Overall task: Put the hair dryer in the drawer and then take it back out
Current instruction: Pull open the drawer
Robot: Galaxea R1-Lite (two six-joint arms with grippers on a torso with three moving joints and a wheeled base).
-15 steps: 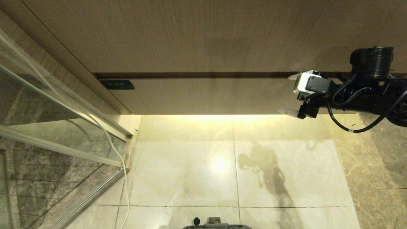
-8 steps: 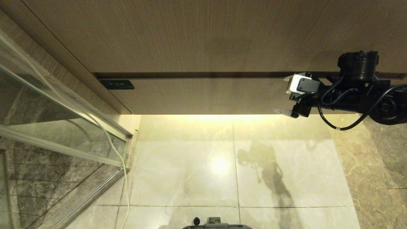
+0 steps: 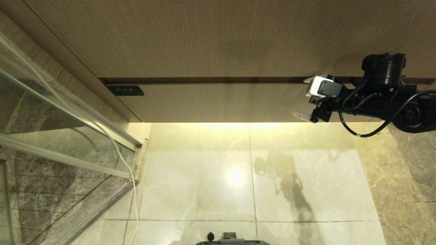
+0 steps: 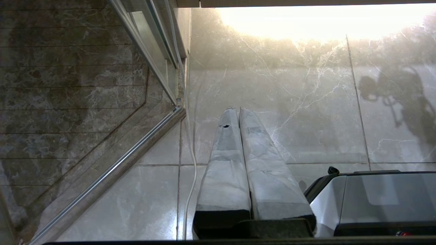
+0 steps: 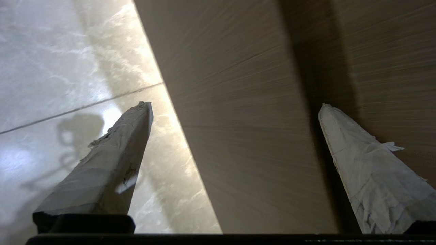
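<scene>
My right gripper [image 3: 304, 98] hung empty with fingers spread wide at the right end of the shut drawer [image 3: 218, 102], my left gripper [image 4: 238, 112] pressed closed well above the floor, and with no hair dryer in sight, everything seemingly remained undone.

I see a pale wood-grain drawer [image 3: 218, 102], a glossy cream marble floor [image 3: 204, 177], and white-wrapped fingers [image 5: 112, 163] on black arms.
</scene>
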